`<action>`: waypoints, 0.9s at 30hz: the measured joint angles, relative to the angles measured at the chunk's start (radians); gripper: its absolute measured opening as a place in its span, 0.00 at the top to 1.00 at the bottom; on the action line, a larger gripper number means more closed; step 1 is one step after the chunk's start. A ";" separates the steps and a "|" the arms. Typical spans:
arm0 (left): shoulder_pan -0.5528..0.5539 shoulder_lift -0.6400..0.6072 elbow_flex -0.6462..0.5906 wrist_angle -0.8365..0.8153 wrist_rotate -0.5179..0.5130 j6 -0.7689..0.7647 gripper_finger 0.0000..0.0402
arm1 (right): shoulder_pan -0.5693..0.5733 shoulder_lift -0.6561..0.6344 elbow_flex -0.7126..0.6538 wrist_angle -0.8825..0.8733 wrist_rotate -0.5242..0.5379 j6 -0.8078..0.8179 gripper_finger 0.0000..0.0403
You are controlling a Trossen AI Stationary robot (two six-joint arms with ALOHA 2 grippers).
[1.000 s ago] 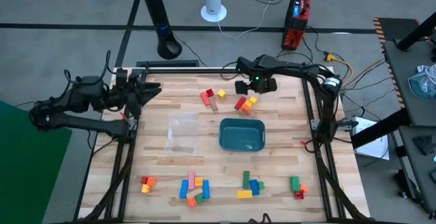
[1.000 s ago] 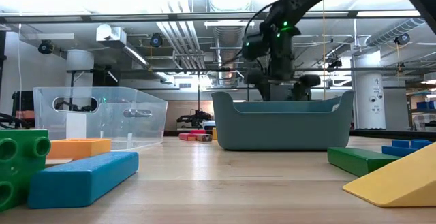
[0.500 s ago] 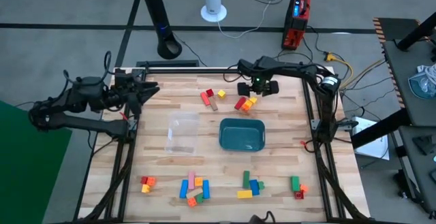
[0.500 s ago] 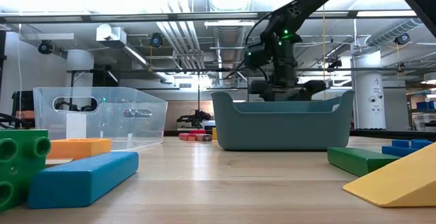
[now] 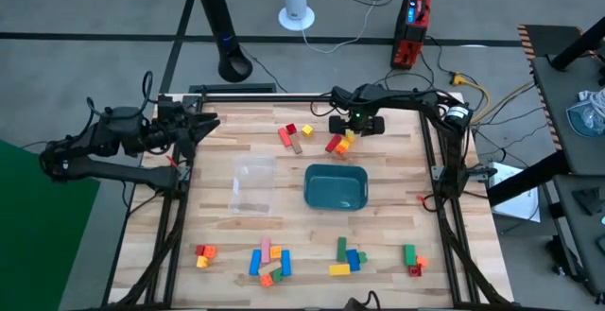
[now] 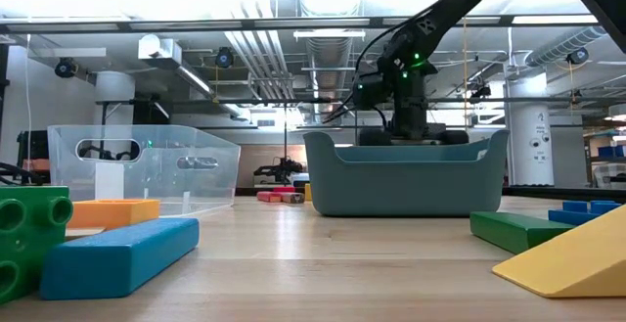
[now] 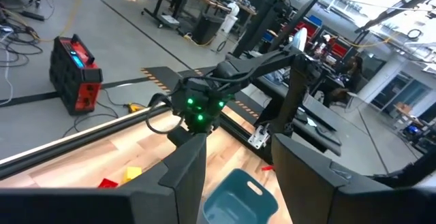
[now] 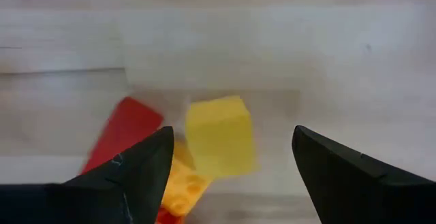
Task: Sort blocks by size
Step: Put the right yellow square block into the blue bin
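A small heap of blocks (image 5: 340, 143) lies at the far right of the table: a yellow cube (image 8: 219, 137), a red bar (image 8: 122, 132) and an orange block (image 8: 180, 183). My right gripper (image 5: 354, 127) hangs open just above this heap, pointing down. Its two fingers stand on either side of the yellow cube and touch nothing. In the low view it shows behind the teal tray (image 6: 406, 131). My left gripper (image 5: 214, 122) waits open over the table's far left corner (image 7: 238, 183), holding nothing.
The teal tray (image 5: 336, 186) stands mid-table, with the clear container (image 5: 253, 185) to its left. Red and yellow blocks (image 5: 293, 133) lie at the far middle. Along the near edge lie several groups of blocks (image 5: 204, 253), (image 5: 269, 262), (image 5: 350, 257), (image 5: 412, 259).
My right gripper has come down toward the heap of red, yellow and orange blocks, staying open. The blocks have not moved.
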 joint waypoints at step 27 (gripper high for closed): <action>0.000 0.000 -0.001 0.000 -0.027 0.000 0.61 | -0.026 0.027 0.001 -0.037 0.025 -0.463 0.31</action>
